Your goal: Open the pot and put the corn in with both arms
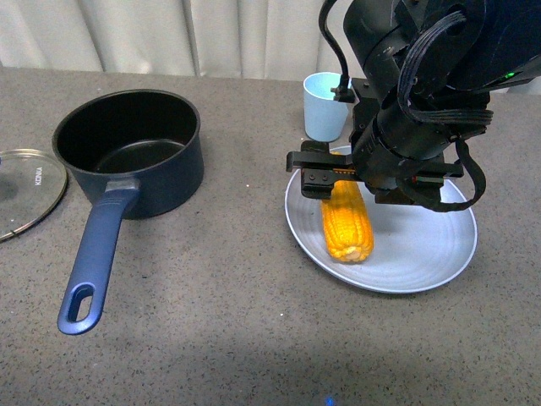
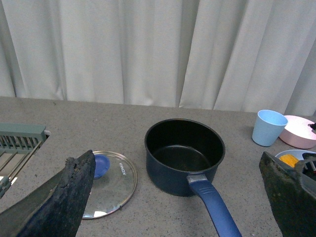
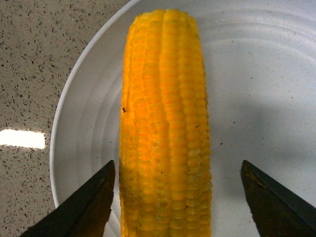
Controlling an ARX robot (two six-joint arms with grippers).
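Note:
The dark blue pot (image 1: 127, 152) stands open at the left, its long handle (image 1: 93, 254) pointing toward me. In the left wrist view the pot (image 2: 183, 153) lies ahead, between the spread fingers of my open, empty left gripper (image 2: 177, 160). That gripper is out of the front view. The yellow corn (image 1: 347, 222) lies on a pale grey plate (image 1: 423, 245). My right gripper (image 1: 334, 179) hangs open just over the corn's far end. In the right wrist view the corn (image 3: 165, 113) lies between the fingers of the right gripper (image 3: 177, 164), one on either side, apart from it.
The glass lid (image 1: 25, 190) with a blue knob (image 2: 100, 164) lies flat on the table left of the pot. A light blue cup (image 1: 325, 106) stands behind the plate. A pink bowl (image 2: 301, 131) and a grey-green rack (image 2: 19, 140) show in the left wrist view. Curtains close the back.

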